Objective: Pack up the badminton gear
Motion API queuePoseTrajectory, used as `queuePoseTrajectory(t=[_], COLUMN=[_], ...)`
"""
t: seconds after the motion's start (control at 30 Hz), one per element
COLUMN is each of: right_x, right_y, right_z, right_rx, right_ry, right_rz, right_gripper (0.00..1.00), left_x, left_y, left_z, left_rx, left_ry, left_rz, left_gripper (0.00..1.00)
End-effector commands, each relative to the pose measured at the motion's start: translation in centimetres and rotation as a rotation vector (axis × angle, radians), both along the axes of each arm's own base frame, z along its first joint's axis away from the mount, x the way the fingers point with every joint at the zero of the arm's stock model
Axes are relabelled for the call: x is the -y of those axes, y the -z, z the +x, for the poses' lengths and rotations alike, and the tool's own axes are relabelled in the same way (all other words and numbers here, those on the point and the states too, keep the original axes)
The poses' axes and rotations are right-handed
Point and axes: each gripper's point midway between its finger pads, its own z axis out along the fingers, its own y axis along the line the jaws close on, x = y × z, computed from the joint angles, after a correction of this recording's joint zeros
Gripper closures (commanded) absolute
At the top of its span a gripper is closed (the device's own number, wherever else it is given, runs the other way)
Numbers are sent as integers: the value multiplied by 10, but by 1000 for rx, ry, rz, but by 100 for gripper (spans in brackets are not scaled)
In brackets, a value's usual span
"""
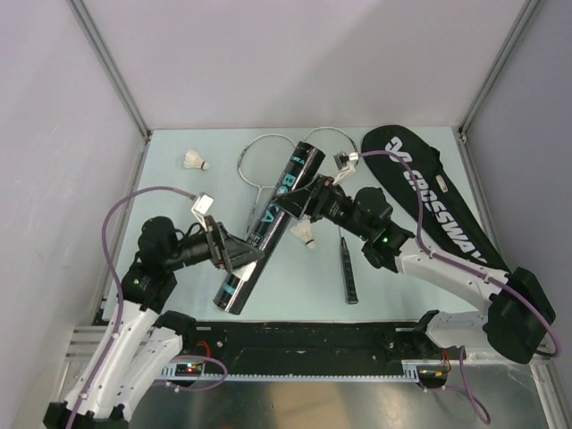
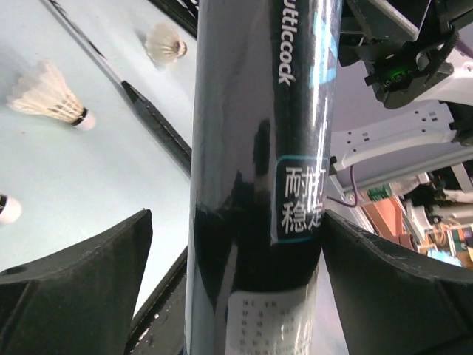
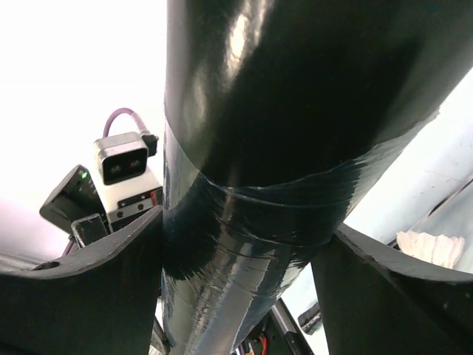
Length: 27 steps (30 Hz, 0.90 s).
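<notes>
The black shuttlecock tube [image 1: 268, 228], rigid, light and glossy-slick, is held diagonally above the table [image 1: 170, 179] centre, the right gripper [image 1: 301, 203] closed against its far half and the left gripper [image 1: 244, 256] open, loosely straddling its near half; grip squarely mid-body.

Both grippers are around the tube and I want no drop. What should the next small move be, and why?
Probably close the left gripper on the black tube: a gap shows between one of its fingers and the tube, while the right gripper presses both sides, so the right seems to carry it.
</notes>
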Motion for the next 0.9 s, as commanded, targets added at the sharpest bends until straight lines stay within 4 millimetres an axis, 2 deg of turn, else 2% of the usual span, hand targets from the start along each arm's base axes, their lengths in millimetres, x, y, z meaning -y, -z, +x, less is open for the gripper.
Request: queuePoseTrajectory(t=[0.0, 0.1, 0.2, 0.27, 0.37, 0.43, 0.47, 0.53, 0.63, 0.73, 0.87], right_x=[8, 10, 12, 13, 15, 19, 21, 33, 61, 96, 137], right_y=[-51, -53, -51, -47, -38, -32, -28, -25, -23, -21, -22], right_z=[-18, -19, -22, -25, -29, -34, -37, -40, -44, -45, -55], right_rx=[105, 104, 99, 97, 84, 84, 85, 97, 112, 125, 138], right_ry=[-26, -22, -23, -26, -36, -50, -57, -56, -23, 32, 80], right_rz=[115, 124, 116, 100, 62, 30, 6, -35, -106, -165, -226], right_gripper=[53, 55, 56, 56, 51, 41, 32, 17, 4, 1, 2], left_x=[16, 30, 38, 40, 40, 40, 39, 38, 35, 31, 26], left_y=[-28, -23, -16, -13, -9, -7, -7, -6, -6, -6, -1], left_z=[-2, -5, -3, -2, -2, -4, -4, -6, -9, -11, -9], left_rx=[141, 135, 118, 112, 106, 106, 114, 128, 173, 221, 249], left_ry=[106, 174, 193, 197, 197, 202, 205, 209, 211, 213, 220], left_rz=[12, 38, 60, 67, 73, 74, 75, 78, 86, 119, 190], left_gripper=[2, 1, 4, 11, 29, 42, 47, 54, 58, 59, 59])
